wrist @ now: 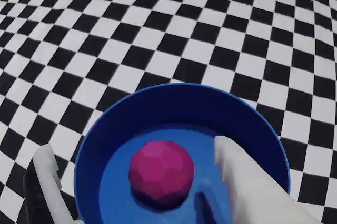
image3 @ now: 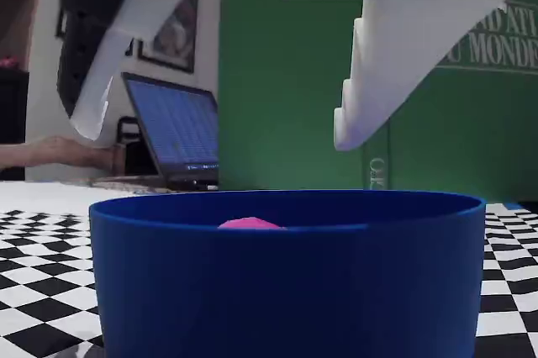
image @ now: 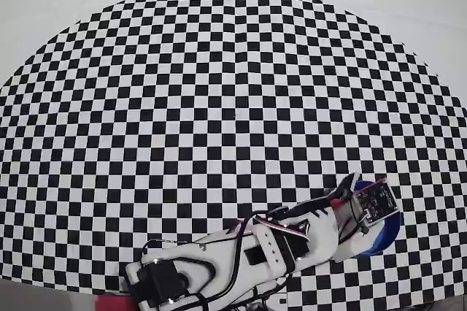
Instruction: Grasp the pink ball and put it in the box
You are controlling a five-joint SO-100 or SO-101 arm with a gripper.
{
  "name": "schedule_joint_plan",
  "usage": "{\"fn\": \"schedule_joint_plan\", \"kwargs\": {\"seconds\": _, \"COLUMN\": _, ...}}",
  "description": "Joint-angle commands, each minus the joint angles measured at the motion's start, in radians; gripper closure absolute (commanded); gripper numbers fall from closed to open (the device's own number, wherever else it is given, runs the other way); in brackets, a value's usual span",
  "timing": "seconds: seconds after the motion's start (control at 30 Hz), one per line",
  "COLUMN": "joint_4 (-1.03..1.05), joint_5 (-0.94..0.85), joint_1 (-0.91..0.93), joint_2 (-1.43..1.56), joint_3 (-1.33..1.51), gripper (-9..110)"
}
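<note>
The pink ball (wrist: 161, 173) lies on the floor of the blue box (wrist: 131, 111), free of both fingers. From the fixed view only its top (image3: 250, 223) shows above the box rim (image3: 286, 207). My gripper (wrist: 131, 153) hangs open above the box, one white finger (wrist: 46, 169) outside the left rim and the other (wrist: 237, 171) over the right inside. In the fixed view the gripper (image3: 214, 135) is clear above the rim. In the overhead view the arm and gripper (image: 346, 201) cover most of the box (image: 387, 234); the ball is hidden there.
A black-and-white checkered mat (image: 219, 106) covers the table. The box stands near the mat's lower right edge in the overhead view. Beyond the table, the fixed view shows a laptop (image3: 172, 135) and a green atlas standing upright.
</note>
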Motion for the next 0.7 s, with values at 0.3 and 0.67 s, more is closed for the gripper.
{"fn": "schedule_joint_plan", "kwargs": {"seconds": 0.3, "joint_4": -0.025, "joint_5": 0.344, "joint_1": -0.106, "joint_2": 0.181, "joint_3": -0.135, "gripper": 65}}
{"fn": "schedule_joint_plan", "kwargs": {"seconds": 0.67, "joint_4": -0.021, "joint_5": 0.907, "joint_1": -0.31, "joint_2": 0.278, "joint_3": -0.255, "gripper": 69}}
